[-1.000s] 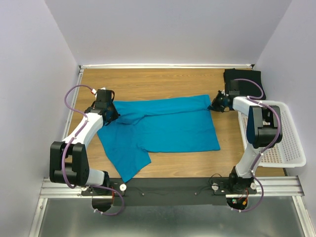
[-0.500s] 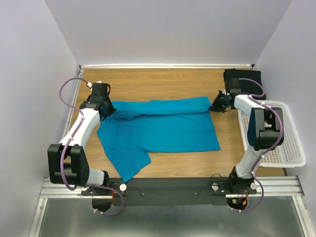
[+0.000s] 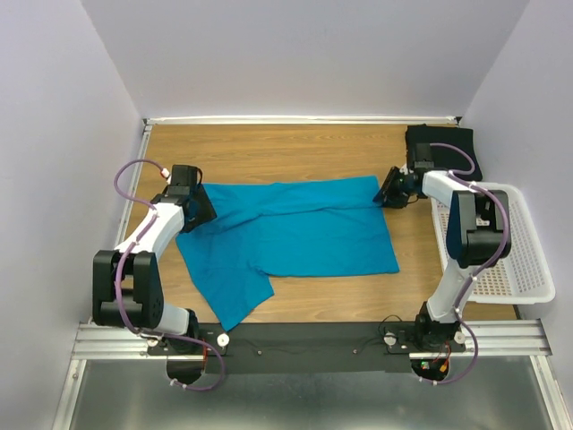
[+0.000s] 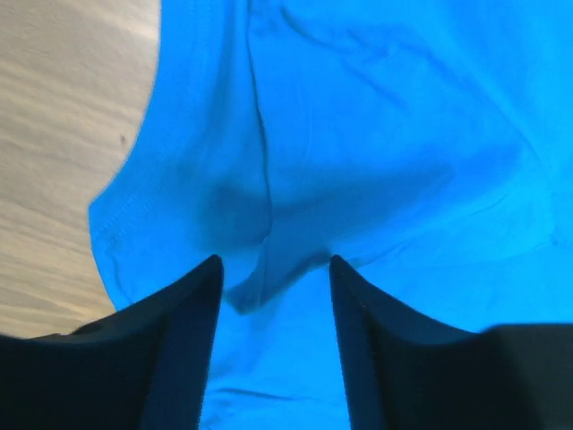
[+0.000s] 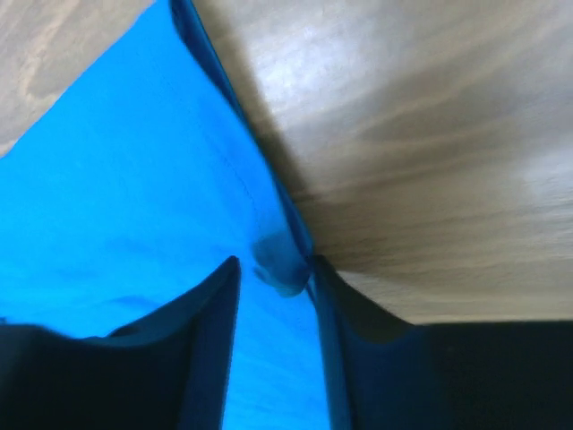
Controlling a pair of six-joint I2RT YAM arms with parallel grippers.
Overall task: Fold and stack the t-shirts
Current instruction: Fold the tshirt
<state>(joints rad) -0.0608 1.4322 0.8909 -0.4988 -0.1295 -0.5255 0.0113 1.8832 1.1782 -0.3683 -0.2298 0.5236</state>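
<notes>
The teal-blue t-shirt (image 3: 295, 228) lies spread on the wooden table, its far edge folded over toward the middle and one sleeve pointing at the near left. My left gripper (image 3: 202, 208) stands open at the shirt's far left corner; in the left wrist view its jaws (image 4: 273, 262) are apart over loose teal cloth (image 4: 358, 134). My right gripper (image 3: 388, 192) is open at the far right corner, with a small bunch of hem (image 5: 279, 260) lying between its jaws against the right finger. The black t-shirt (image 3: 443, 148) sits folded at the back right corner.
A white perforated basket (image 3: 515, 269) stands along the table's right edge, beside the right arm. Pale walls close in the table on the left, back and right. Bare wood (image 3: 286, 148) shows behind the teal shirt.
Both grippers have gone from shut to open, letting go of the teal shirt's far corners. The left gripper shifted slightly nearer; the cloth now rests on the table.
</notes>
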